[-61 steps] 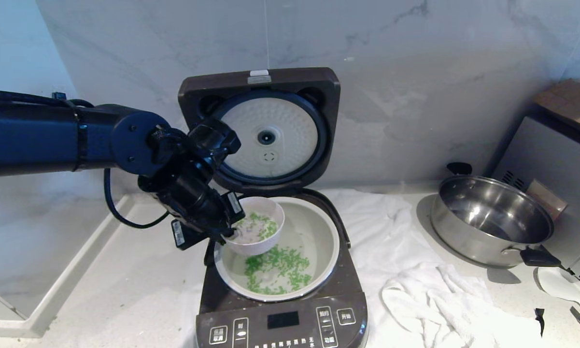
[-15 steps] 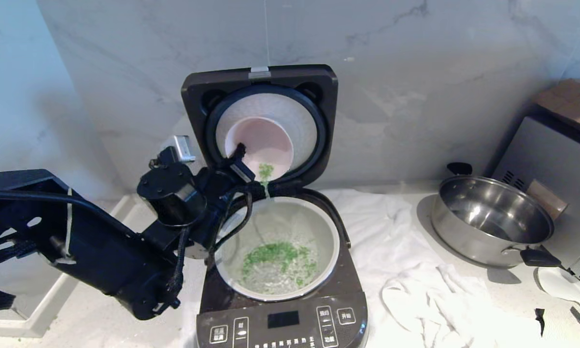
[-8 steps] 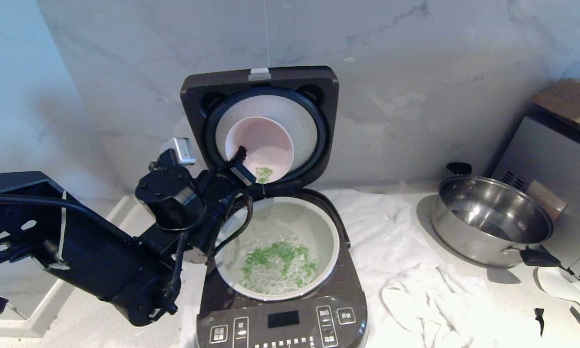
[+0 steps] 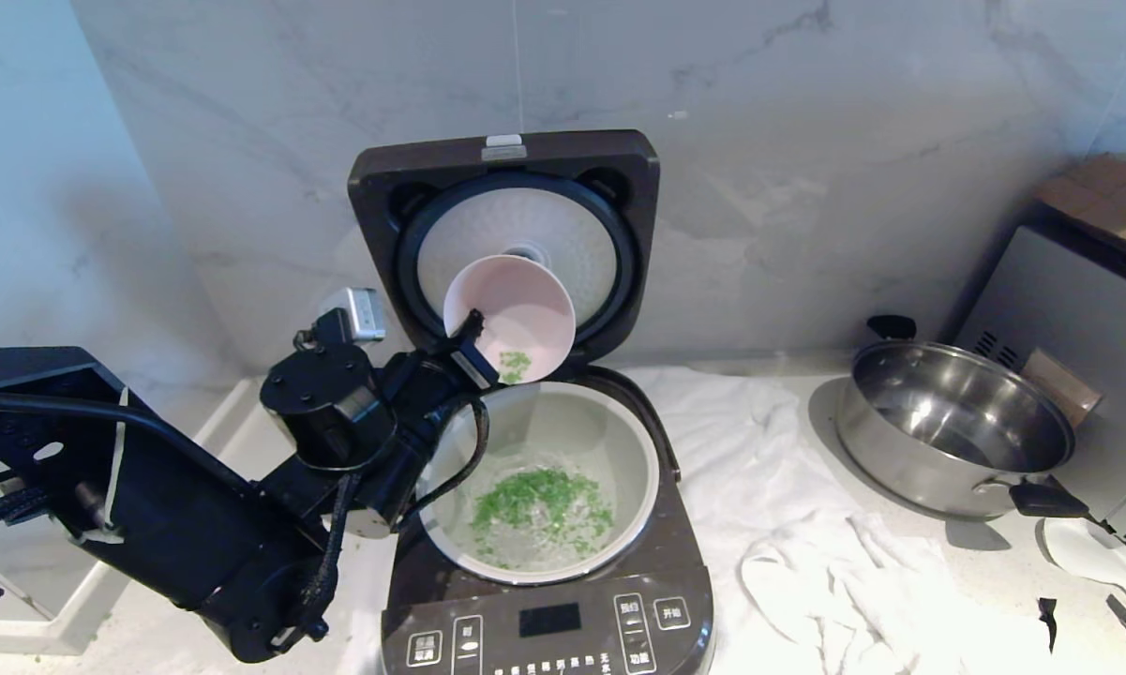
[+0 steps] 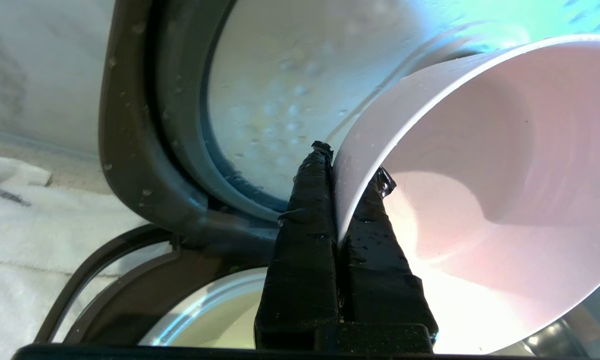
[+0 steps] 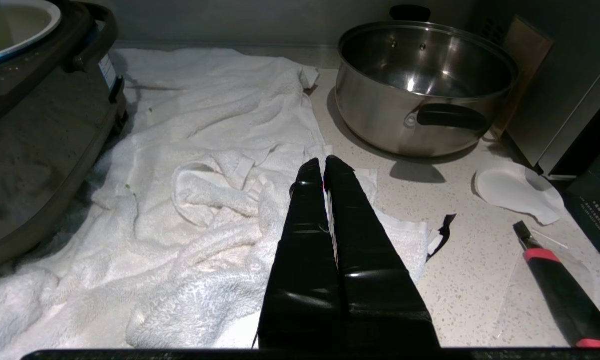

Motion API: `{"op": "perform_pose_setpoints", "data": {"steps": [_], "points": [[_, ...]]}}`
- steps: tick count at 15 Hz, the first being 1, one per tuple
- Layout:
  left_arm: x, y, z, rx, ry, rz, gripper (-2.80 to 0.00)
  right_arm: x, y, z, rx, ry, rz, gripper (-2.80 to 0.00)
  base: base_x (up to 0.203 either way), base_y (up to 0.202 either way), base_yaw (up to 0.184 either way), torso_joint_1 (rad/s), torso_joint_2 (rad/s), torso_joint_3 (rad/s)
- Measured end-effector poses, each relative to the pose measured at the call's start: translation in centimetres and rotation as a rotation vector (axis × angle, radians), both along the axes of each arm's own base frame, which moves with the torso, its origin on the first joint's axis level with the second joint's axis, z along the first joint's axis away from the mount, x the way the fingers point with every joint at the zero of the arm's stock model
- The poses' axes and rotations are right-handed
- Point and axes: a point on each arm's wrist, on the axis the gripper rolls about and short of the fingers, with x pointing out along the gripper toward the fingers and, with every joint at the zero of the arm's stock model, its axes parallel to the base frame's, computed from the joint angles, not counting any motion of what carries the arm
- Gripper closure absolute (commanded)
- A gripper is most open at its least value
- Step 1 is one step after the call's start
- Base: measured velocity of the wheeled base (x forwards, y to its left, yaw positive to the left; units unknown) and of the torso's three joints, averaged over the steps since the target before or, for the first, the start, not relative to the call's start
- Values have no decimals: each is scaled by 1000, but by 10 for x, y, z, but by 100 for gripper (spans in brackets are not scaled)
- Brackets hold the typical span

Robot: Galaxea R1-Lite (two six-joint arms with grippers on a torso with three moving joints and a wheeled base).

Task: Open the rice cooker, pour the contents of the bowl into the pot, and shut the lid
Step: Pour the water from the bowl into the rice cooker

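The dark brown rice cooker (image 4: 544, 614) stands with its lid (image 4: 506, 169) swung up against the wall. Its white pot (image 4: 619, 441) holds water and floating green bits (image 4: 542, 511). My left gripper (image 4: 471, 339) (image 5: 347, 162) is shut on the rim of the pale pink bowl (image 4: 516, 305) (image 5: 479, 165), one finger inside and one outside. The bowl is tipped on its side above the pot's back edge. A small clump of green bits (image 4: 514, 366) clings near its lower lip. My right gripper (image 6: 323, 162) is shut and empty over a white towel (image 6: 205, 175).
A steel pan (image 4: 956, 427) with black handles sits right of the cooker, beside a grey appliance (image 4: 1069, 319). The crumpled white towel (image 4: 806, 525) lies between them. A red-and-black tool (image 6: 559, 285) and a white scrap (image 6: 519, 192) lie at the right. A marble wall stands close behind.
Four seconds ago the bowl was low over the pot, half full. It then rose and tipped, and most green bits fell into the pot; within the last second it sank a little.
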Motion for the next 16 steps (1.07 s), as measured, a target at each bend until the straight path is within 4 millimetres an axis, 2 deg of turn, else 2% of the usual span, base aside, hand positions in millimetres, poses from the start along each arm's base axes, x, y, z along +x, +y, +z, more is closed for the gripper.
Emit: {"op": "perform_pose_setpoints", "data": {"steps": [4, 7, 9, 13, 16], "points": [[-6, 2, 22, -34, -65, -33, 0, 0, 0, 0, 0, 0, 0, 0, 0, 0, 0, 0, 0, 0], [-15, -10, 7, -4, -17, -74, 0, 0, 0, 0, 0, 0, -1, 0, 0, 0, 0, 0, 0, 0], [-17, -12, 13, 8, -41, -88, 0, 0, 0, 0, 0, 0, 0, 0, 0, 0, 0, 0, 0, 0], [3, 1, 61, 18, -249, -90, 0, 0, 0, 0, -1, 0, -1, 0, 0, 0, 0, 0, 0, 0], [19, 2, 69, 69, -311, -40, 0, 0, 0, 0, 0, 0, 0, 0, 0, 0, 0, 0, 0, 0]]}}
